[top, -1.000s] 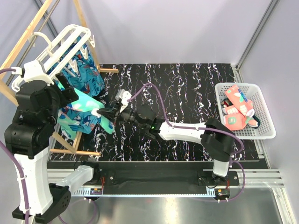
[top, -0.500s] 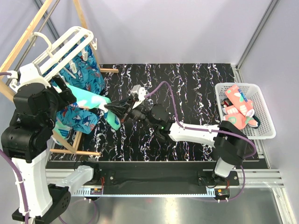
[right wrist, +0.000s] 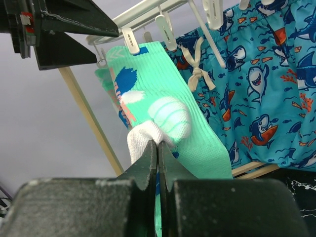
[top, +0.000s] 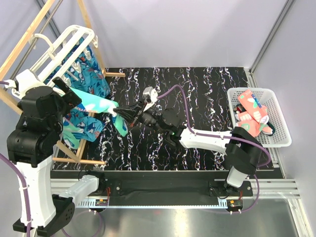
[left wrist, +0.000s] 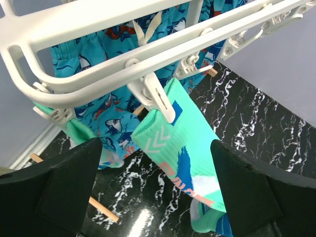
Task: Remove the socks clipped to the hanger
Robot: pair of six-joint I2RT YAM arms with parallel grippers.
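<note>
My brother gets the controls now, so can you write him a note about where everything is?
Left gripper: open, pointed at the small white plastic clip on the white plastic bar hanger.
Right gripper: shut on the white heel of the mint-green fabric sock, clipped there by its cuff.
Done: coral-pink socks lie in the white mesh basket.
Left: free the mint-green sock from its clip. Blue shark-print fabric hangs on the hanger too.
</note>
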